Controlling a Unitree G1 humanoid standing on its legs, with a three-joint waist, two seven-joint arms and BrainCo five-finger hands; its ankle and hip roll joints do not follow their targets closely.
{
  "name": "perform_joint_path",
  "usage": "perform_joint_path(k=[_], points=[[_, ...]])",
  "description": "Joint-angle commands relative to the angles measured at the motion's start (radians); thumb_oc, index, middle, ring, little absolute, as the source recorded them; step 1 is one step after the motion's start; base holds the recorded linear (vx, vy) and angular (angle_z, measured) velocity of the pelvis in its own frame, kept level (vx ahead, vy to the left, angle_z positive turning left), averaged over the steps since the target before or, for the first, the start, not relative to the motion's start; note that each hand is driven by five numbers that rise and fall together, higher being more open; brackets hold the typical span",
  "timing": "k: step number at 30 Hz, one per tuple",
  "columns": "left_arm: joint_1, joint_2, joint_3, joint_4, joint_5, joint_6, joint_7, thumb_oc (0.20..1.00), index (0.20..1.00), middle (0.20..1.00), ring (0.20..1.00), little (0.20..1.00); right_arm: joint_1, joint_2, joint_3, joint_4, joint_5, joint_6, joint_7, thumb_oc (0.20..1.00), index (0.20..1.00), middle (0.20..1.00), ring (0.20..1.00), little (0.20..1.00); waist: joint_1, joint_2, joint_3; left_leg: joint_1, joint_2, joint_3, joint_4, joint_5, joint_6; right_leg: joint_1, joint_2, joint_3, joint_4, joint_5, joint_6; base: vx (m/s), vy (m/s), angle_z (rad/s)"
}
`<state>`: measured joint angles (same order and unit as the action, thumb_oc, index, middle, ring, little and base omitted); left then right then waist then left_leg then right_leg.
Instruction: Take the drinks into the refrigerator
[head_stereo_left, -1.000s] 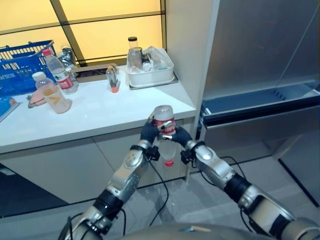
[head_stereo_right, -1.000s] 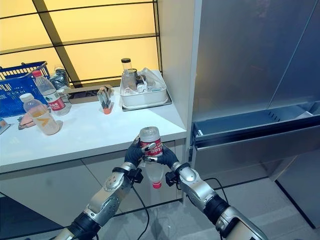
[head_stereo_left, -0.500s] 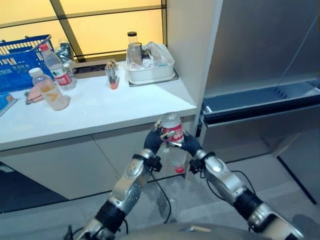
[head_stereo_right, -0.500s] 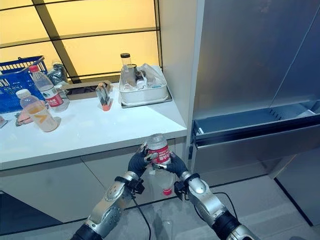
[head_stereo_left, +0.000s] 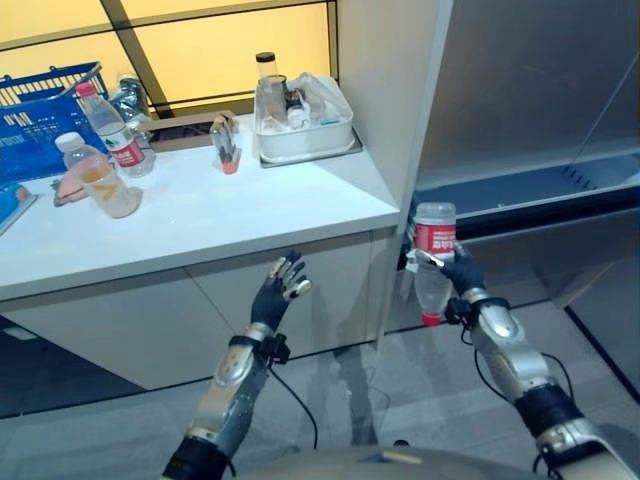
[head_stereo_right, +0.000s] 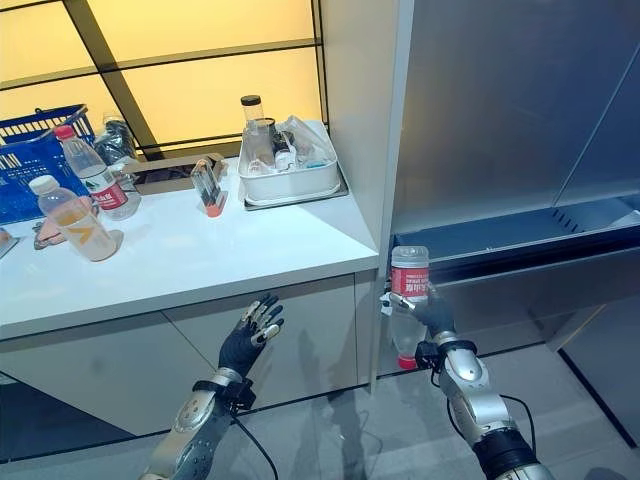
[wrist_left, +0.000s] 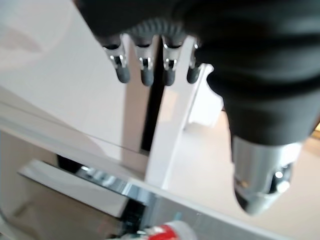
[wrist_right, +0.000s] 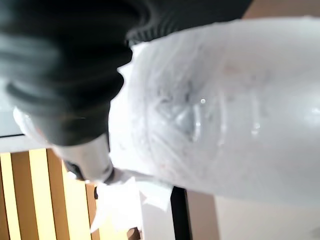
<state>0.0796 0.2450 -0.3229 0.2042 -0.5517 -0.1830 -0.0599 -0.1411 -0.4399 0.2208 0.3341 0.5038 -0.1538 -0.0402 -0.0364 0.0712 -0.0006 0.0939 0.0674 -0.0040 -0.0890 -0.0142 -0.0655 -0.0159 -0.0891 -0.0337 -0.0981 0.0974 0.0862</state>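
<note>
A clear water bottle (head_stereo_left: 433, 250) with a red label hangs upside down, red cap at the bottom, in front of the refrigerator's open drawer (head_stereo_left: 530, 205). My right hand (head_stereo_left: 462, 277) is shut on it from the right, and the bottle's clear wall (wrist_right: 225, 110) shows close up in the right wrist view. My left hand (head_stereo_left: 279, 292) is open in front of the white cabinet below the counter, its fingers (wrist_left: 145, 70) straight and holding nothing. On the counter's left stand a red-labelled bottle (head_stereo_left: 109, 133) and a bottle of orange drink (head_stereo_left: 99, 181).
A blue basket (head_stereo_left: 40, 120) stands at the back left of the white counter (head_stereo_left: 220, 215). A white tub (head_stereo_left: 305, 128) with jars and a small red-tipped item (head_stereo_left: 226, 148) sit further back. A grey pillar (head_stereo_left: 385, 90) stands between counter and refrigerator.
My left hand, already open, has moved away from the bottle, staying by the cabinet. My right hand has carried the bottle to the right, up to the refrigerator drawer.
</note>
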Motion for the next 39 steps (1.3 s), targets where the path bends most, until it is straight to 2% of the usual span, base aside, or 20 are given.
perform_joint_path(k=[1, 6, 8, 9, 11, 12, 13, 16, 18, 19, 20, 22, 27, 28, 32, 33, 34, 36, 37, 39], points=[[-0.011, 0.043, 0.010, 0.065, 0.077, -0.038, -0.016, 1.000, 1.000, 1.000, 1.000, 1.000, -0.097, 0.033, -0.084, -0.101, 0.016, -0.150, 0.005, 0.200, 0.200, 0.200, 0.200, 0.200, 0.006, -0.089, -0.038, -0.021, -0.049, 0.000, 0.014, -0.045, 0.032, 0.057, -0.035, 0.015, 0.019, -0.088, 0.034, 0.00, 0.000, 0.00], [-0.010, 0.027, 0.020, 0.199, 0.145, -0.038, 0.000, 1.000, 1.000, 1.000, 1.000, 1.000, -0.101, -0.009, -0.127, -0.164, -0.009, -0.167, -0.008, 0.200, 0.200, 0.200, 0.200, 0.200, 0.003, -0.091, -0.035, -0.029, -0.051, 0.001, 0.017, -0.035, 0.032, 0.048, -0.036, 0.017, 0.021, -0.079, 0.034, 0.00, 0.001, 0.00], [-0.012, 0.019, 0.019, 0.288, 0.196, -0.036, 0.008, 1.000, 1.000, 1.000, 1.000, 1.000, -0.106, -0.037, -0.155, -0.216, -0.023, -0.178, -0.013, 0.200, 0.200, 0.200, 0.200, 0.200, 0.001, -0.091, -0.036, -0.023, -0.051, 0.002, 0.015, -0.045, 0.033, 0.052, -0.034, 0.019, 0.020, -0.087, 0.035, 0.02, 0.002, 0.00], [-0.020, 0.000, 0.020, 0.398, 0.251, -0.030, 0.024, 1.000, 1.000, 1.000, 1.000, 1.000, -0.108, -0.065, -0.186, -0.272, -0.034, -0.191, -0.019, 0.200, 0.200, 0.200, 0.200, 0.200, -0.002, -0.091, -0.036, -0.023, -0.050, 0.004, 0.014, -0.045, 0.033, 0.051, -0.034, 0.019, 0.020, -0.087, 0.036, 0.00, 0.000, 0.00], [-0.028, -0.013, 0.022, 0.461, 0.275, -0.025, 0.035, 1.000, 1.000, 1.000, 1.000, 1.000, -0.111, -0.079, -0.199, -0.291, -0.037, -0.195, -0.024, 0.200, 0.200, 0.200, 0.200, 0.200, -0.003, -0.093, -0.034, -0.030, -0.052, 0.005, 0.018, -0.035, 0.033, 0.045, -0.035, 0.020, 0.022, -0.078, 0.036, 0.00, 0.000, 0.00], [-0.036, -0.018, 0.018, 0.550, 0.359, -0.023, 0.049, 1.000, 1.000, 1.000, 1.000, 1.000, -0.119, -0.109, -0.231, -0.331, -0.040, -0.208, -0.030, 0.200, 0.200, 0.200, 0.200, 0.200, -0.006, -0.094, -0.034, -0.031, -0.052, 0.008, 0.017, -0.035, 0.033, 0.043, -0.034, 0.022, 0.023, -0.079, 0.037, 0.00, 0.000, 0.00], [-0.037, -0.019, 0.017, 0.551, 0.359, -0.024, 0.050, 1.000, 1.000, 1.000, 1.000, 1.000, -0.119, -0.110, -0.232, -0.331, -0.039, -0.208, -0.030, 0.200, 0.200, 0.200, 0.200, 0.200, -0.006, -0.094, -0.034, -0.031, -0.052, 0.008, 0.017, -0.035, 0.033, 0.042, -0.034, 0.022, 0.023, -0.079, 0.037, 0.05, 0.006, -0.02], [-0.037, -0.035, 0.040, 0.697, 0.435, -0.009, 0.074, 1.000, 1.000, 1.000, 1.000, 1.000, -0.139, -0.167, -0.262, -0.365, -0.054, -0.210, -0.039, 0.200, 0.200, 0.200, 0.200, 0.200, -0.005, -0.098, -0.034, -0.030, -0.053, 0.011, 0.017, -0.037, 0.034, 0.042, -0.034, 0.025, 0.023, -0.079, 0.038, -0.01, 0.001, 0.00], [-0.032, -0.043, 0.072, 0.783, 0.448, 0.006, 0.081, 1.000, 1.000, 1.000, 1.000, 1.000, -0.181, -0.259, -0.281, -0.357, -0.089, -0.198, -0.049, 0.200, 0.200, 0.200, 0.200, 0.200, -0.001, -0.103, -0.037, -0.031, -0.053, 0.013, 0.017, -0.038, 0.032, 0.039, -0.033, 0.027, 0.022, -0.078, 0.040, 0.00, 0.000, 0.00], [-0.033, -0.044, 0.072, 0.783, 0.448, 0.006, 0.081, 1.000, 1.000, 1.000, 1.000, 1.000, -0.183, -0.260, -0.280, -0.356, -0.089, -0.199, -0.049, 0.200, 0.200, 0.200, 0.200, 0.200, -0.001, -0.102, -0.036, -0.031, -0.052, 0.014, 0.017, -0.038, 0.032, 0.039, -0.033, 0.027, 0.022, -0.078, 0.040, 0.00, 0.000, 0.00], [-0.026, -0.046, 0.087, 0.826, 0.446, 0.009, 0.083, 1.000, 1.000, 1.000, 1.000, 1.000, -0.222, -0.316, -0.280, -0.324, -0.125, -0.182, -0.069, 0.200, 0.200, 0.200, 0.200, 0.200, 0.004, -0.107, -0.036, -0.031, -0.053, 0.015, 0.016, -0.038, 0.030, 0.039, -0.033, 0.025, 0.021, -0.077, 0.042, 0.00, 0.000, 0.00], [-0.026, -0.046, 0.092, 0.835, 0.441, 0.010, 0.083, 1.000, 1.000, 1.000, 1.000, 1.000, -0.243, -0.344, -0.272, -0.306, -0.138, -0.175, -0.071, 0.200, 0.200, 0.200, 0.200, 0.200, 0.005, -0.108, -0.036, -0.032, -0.052, 0.015, 0.017, -0.038, 0.029, 0.039, -0.033, 0.024, 0.022, -0.077, 0.043, 0.00, 0.000, 0.00], [-0.024, -0.050, 0.081, 0.852, 0.430, 0.009, 0.078, 1.000, 1.000, 1.000, 1.000, 1.000, -0.374, -0.487, -0.188, -0.171, -0.238, -0.126, -0.086, 0.200, 0.200, 0.200, 0.200, 0.200, 0.011, -0.121, -0.031, -0.032, -0.051, 0.011, 0.018, -0.038, 0.026, 0.042, -0.031, 0.021, 0.023, -0.077, 0.042, 0.01, -0.001, 0.00], [-0.022, -0.048, 0.076, 0.849, 0.424, 0.007, 0.075, 1.000, 1.000, 1.000, 1.000, 1.000, -0.423, -0.544, -0.143, -0.118, -0.319, -0.099, -0.084, 0.200, 0.200, 0.200, 0.200, 0.200, 0.013, -0.124, -0.029, -0.024, -0.049, 0.010, 0.015, -0.047, 0.024, 0.051, -0.029, 0.017, 0.021, -0.086, 0.043, 0.05, -0.003, 0.00], [-0.030, -0.051, 0.066, 0.856, 0.425, 0.008, 0.072, 1.000, 1.000, 1.000, 1.000, 1.000, -0.508, -0.618, -0.055, -0.042, -0.458, -0.072, -0.091, 0.200, 0.200, 0.200, 0.200, 0.200, 0.014, -0.129, -0.025, -0.027, -0.048, 0.006, 0.015, -0.045, 0.022, 0.051, -0.030, 0.014, 0.021, -0.086, 0.043, 0.01, 0.000, 0.00], [-0.030, -0.049, 0.054, 0.852, 0.431, 0.005, 0.070, 1.000, 1.000, 1.000, 1.000, 1.000, -0.559, -0.652, 0.009, 0.022, -0.554, -0.052, -0.096, 0.200, 0.200, 0.200, 0.200, 0.200, 0.020, -0.134, -0.023, -0.029, -0.048, 0.001, 0.014, -0.043, 0.021, 0.052, -0.030, 0.011, 0.021, -0.085, 0.043, 0.00, 0.000, 0.00], [-0.030, -0.051, 0.055, 0.852, 0.431, 0.005, 0.070, 1.000, 1.000, 1.000, 1.000, 1.000, -0.567, -0.652, 0.016, 0.026, -0.555, -0.053, -0.097, 0.200, 0.200, 0.200, 0.200, 0.200, 0.018, -0.132, -0.023, -0.029, -0.048, 0.001, 0.014, -0.043, 0.021, 0.052, -0.031, 0.010, 0.021, -0.085, 0.043, 0.00, 0.000, 0.00], [-0.034, -0.049, 0.044, 0.858, 0.433, 0.005, 0.066, 1.000, 1.000, 1.000, 1.000, 1.000, -0.622, -0.671, 0.093, 0.079, -0.632, -0.041, -0.085, 0.200, 0.200, 0.200, 0.200, 0.200, 0.023, -0.139, -0.019, -0.033, -0.048, -0.003, 0.013, -0.041, 0.020, 0.050, -0.031, 0.007, 0.020, -0.084, 0.044, 0.00, 0.000, 0.00], [-0.034, -0.047, 0.035, 0.858, 0.432, 0.003, 0.065, 1.000, 1.000, 1.000, 1.000, 1.000, -0.671, -0.684, 0.181, 0.146, -0.730, -0.032, -0.085, 0.200, 0.200, 0.200, 0.200, 0.200, 0.029, -0.144, -0.015, -0.038, -0.048, -0.007, 0.012, -0.039, 0.019, 0.049, -0.032, 0.004, 0.019, -0.084, 0.044, 0.00, 0.000, 0.00], [-0.032, -0.045, 0.035, 0.853, 0.432, 0.002, 0.064, 1.000, 1.000, 1.000, 1.000, 1.000, -0.701, -0.691, 0.226, 0.167, -0.774, -0.027, -0.077, 0.200, 0.200, 0.200, 0.200, 0.200, 0.031, -0.145, -0.014, -0.041, -0.048, -0.009, 0.011, -0.038, 0.019, 0.048, -0.032, 0.003, 0.019, -0.083, 0.044, 0.00, 0.000, 0.00]])
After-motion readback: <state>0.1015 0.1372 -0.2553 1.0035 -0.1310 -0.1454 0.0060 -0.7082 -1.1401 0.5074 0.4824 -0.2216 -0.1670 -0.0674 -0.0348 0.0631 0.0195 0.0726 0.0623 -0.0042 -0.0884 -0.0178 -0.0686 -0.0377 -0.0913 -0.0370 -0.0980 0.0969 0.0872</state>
